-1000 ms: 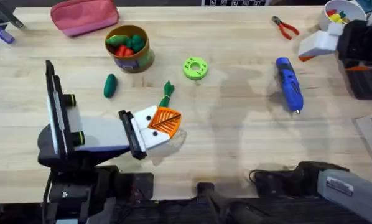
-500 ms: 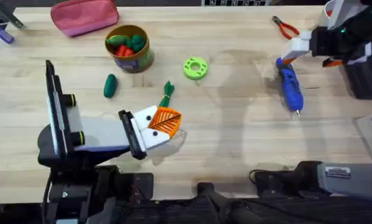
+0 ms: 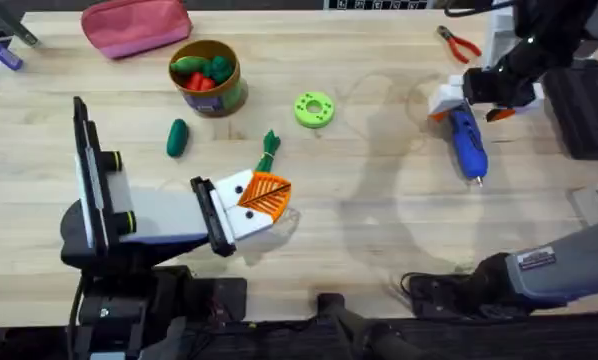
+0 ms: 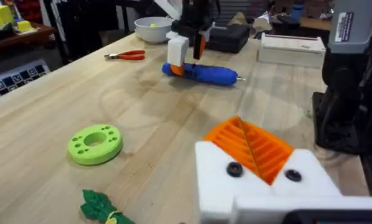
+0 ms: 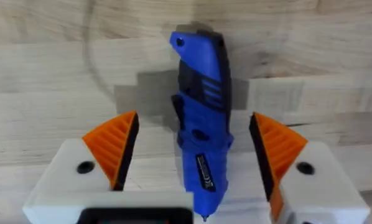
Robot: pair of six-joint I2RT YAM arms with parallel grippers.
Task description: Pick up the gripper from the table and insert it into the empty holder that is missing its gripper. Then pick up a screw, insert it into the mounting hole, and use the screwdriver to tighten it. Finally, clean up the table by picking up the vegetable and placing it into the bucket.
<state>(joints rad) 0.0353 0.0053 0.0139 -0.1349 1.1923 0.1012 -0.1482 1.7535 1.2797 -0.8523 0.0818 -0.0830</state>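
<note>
The screwdriver (image 3: 466, 132) lies flat on the counter (image 3: 379, 230) at the far right, its long axis running near to far, metal tip toward the near edge. The right gripper (image 5: 192, 155) hangs over its rear end, fingers (image 5: 114, 146) spread to either side, not touching it. Bare counter surrounds it; pliers (image 3: 459, 44) lie beyond. The left gripper (image 3: 264, 200) rests near centre; I cannot tell its fingers' state.

Pink pouch (image 3: 136, 25): table's far left edge.
Red-handled pliers (image 3: 459, 43): far right.
Green disc (image 3: 314, 109): centre.
White bowl (image 4: 152, 28): beyond the pliers.
</note>
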